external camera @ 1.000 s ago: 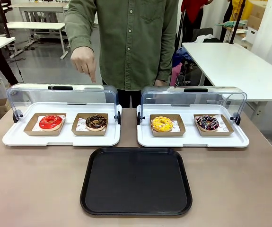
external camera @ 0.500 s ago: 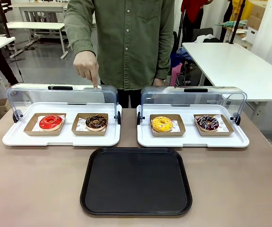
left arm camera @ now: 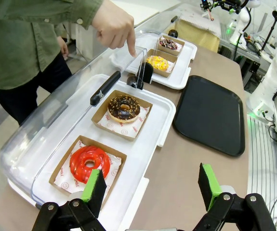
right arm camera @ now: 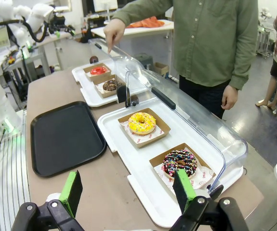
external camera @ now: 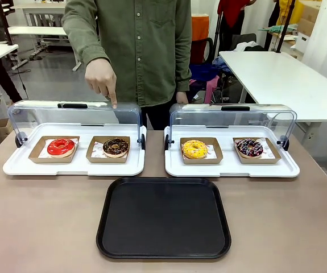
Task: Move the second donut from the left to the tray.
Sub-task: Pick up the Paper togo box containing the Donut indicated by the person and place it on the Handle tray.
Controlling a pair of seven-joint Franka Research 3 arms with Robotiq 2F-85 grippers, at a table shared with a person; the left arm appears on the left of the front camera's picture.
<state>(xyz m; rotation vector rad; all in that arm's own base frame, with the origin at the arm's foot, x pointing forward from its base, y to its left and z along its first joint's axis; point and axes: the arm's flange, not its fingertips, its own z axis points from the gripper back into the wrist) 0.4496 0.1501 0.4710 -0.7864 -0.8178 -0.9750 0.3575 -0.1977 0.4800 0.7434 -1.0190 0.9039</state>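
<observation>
Left claw (left arm camera: pixel 151 185) wide open, holding nothing, hovering above the near end of the left display tray (external camera: pixel 72 168). Right claw (right arm camera: pixel 127 188) also wide open, holding nothing, above the other display tray's end. Second donut from the left (external camera: pixel 116 147) sits in its cardboard holder on the left display tray, just right of the red donut (external camera: pixel 61 147), clear lid (external camera: pixel 75 114) tilted back. Black tray (external camera: pixel 163 219) lies on the tabletop (external camera: pixel 38 227), nearer the robot, between the display trays. Person's hand (external camera: pixel 102 77) points down over the lid, above the chocolate donut.
</observation>
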